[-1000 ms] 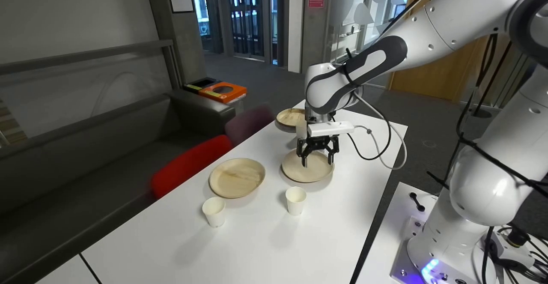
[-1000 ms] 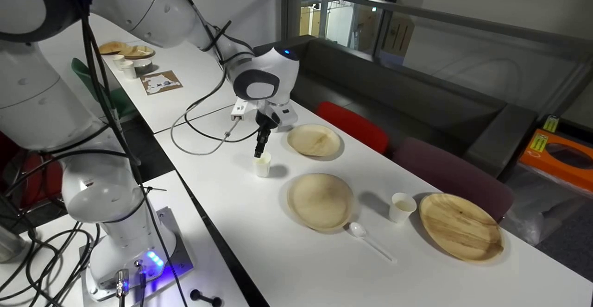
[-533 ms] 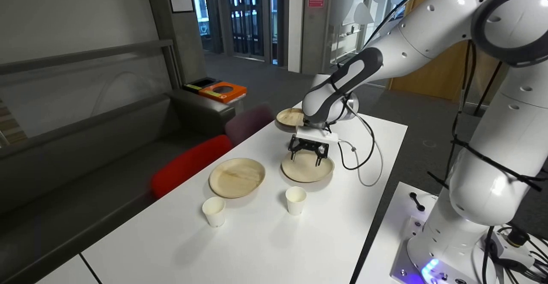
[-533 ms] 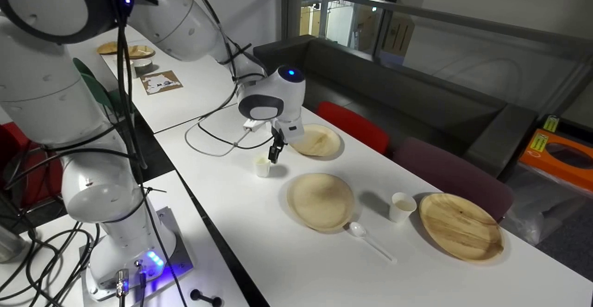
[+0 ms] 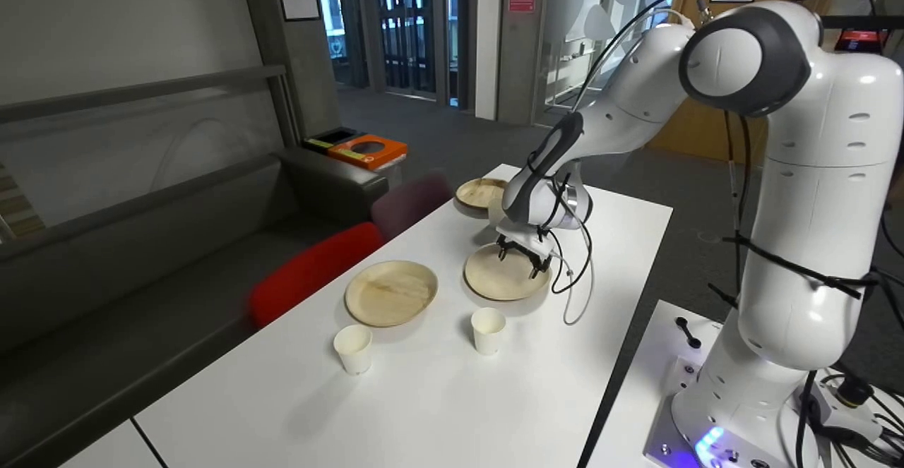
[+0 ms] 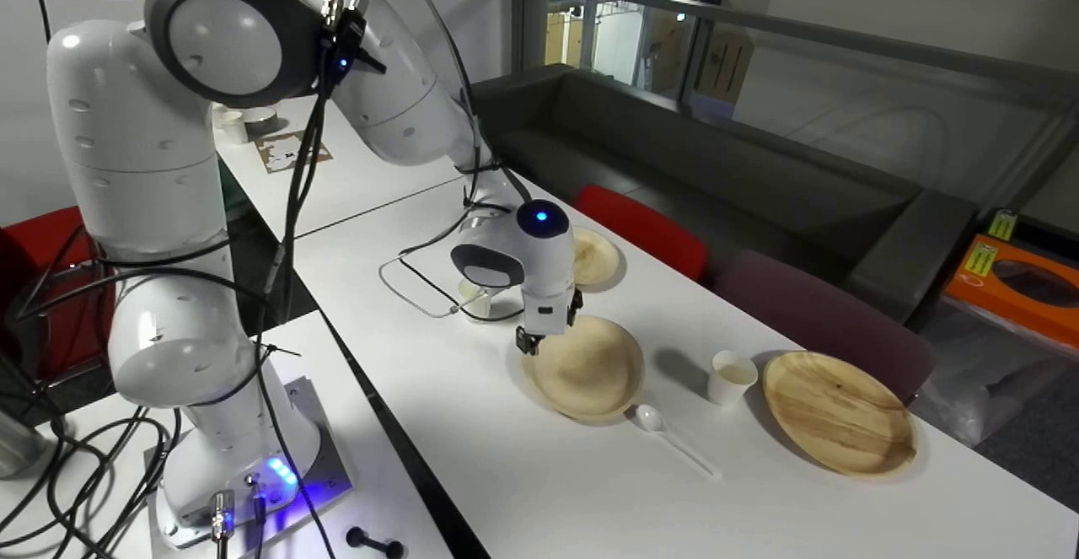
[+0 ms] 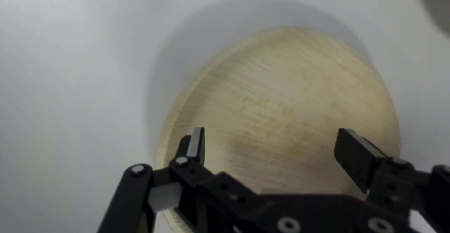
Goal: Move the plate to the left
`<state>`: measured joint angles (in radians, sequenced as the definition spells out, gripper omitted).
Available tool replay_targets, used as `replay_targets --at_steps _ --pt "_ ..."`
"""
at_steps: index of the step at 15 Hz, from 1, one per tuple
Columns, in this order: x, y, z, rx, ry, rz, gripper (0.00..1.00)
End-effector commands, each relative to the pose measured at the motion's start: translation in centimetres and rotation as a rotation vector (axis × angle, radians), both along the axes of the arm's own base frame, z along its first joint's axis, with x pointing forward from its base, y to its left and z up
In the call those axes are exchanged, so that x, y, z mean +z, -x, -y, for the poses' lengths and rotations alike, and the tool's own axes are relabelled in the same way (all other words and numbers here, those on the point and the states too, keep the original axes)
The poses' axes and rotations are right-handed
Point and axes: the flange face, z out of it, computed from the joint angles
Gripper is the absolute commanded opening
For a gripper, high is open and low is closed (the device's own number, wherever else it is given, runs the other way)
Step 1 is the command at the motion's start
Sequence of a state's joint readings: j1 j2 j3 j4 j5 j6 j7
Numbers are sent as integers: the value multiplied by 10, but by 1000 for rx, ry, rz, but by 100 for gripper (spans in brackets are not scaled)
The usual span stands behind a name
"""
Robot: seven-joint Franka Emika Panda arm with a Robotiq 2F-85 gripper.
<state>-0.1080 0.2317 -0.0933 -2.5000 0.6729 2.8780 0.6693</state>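
Observation:
A round, shallow beige plate [image 5: 498, 282] with a low rim lies on the white table; it also shows in an exterior view [image 6: 594, 382] and fills much of the wrist view [image 7: 281, 106]. My gripper [image 5: 518, 265] is open above this plate, with its fingers apart and nothing between them. In an exterior view, the gripper [image 6: 552, 330] is over the plate's near-arm edge. In the wrist view, both fingertips of the gripper [image 7: 270, 134] lie over the plate's surface; the gripper body hides the lower part. The fingertips do not touch the plate.
A similar beige dish [image 5: 391, 294] lies by the red chair [image 5: 318, 267]. A wood-grained dish [image 6: 839, 414] lies at the table's other end, near a white cup [image 6: 731, 378] and white spoon [image 6: 674, 441]. Two white cups stand apart [image 5: 488, 330] [image 5: 353, 348].
My gripper has moved from near a white cup to over the beige plate, come lower and turned about its upright axis. It stays open. The plates and cups have not moved.

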Motion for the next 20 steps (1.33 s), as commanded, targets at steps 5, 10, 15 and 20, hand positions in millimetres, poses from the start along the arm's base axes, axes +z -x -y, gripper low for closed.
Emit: replay_targets --at_steps 5,10,15,20 --pt "-8 14 35 -222 -3 17 100" --pt "-24 33 47 -183 2 -61 100" --pt "-37 40 58 -158 31 -107 100" --pt "-46 40 61 -139 51 -142 100"
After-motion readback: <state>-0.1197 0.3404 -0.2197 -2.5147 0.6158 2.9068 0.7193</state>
